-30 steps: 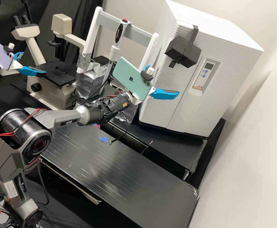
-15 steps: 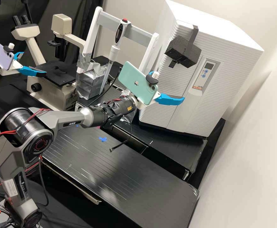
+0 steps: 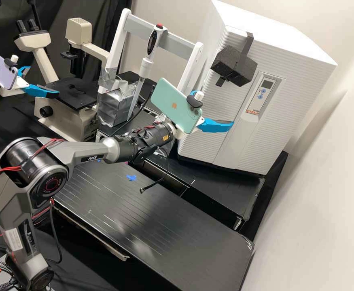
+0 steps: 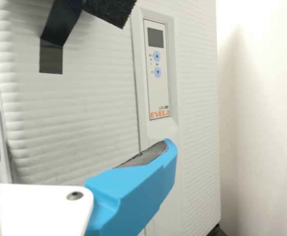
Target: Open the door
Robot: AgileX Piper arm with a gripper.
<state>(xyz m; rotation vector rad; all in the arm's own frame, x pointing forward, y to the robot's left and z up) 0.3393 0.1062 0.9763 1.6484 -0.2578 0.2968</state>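
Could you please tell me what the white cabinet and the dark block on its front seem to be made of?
White cabinet: probably moulded plastic, though painted metal is possible; smooth, low-gloss, with even, rounded ribs.
Dark block: likely stiff foam, matt and rough, judging by its grainy surface.

**Ribbed White Against Mint and Bright Blue**

At upper right, a tall, boxy white cabinet (image 3: 310, 85) wears fine horizontal ribbing. Its narrow pale grey control panel (image 3: 264, 91) carries round light blue buttons (image 4: 157, 56). Mid-frame, a flat mint-green phone (image 3: 164, 97) sits near curved bright blue fingers (image 3: 215, 126) with dark grey pads (image 4: 146, 155). Lower centre, a flat, glossy black benchtop (image 3: 177, 242) shows pale streaks.
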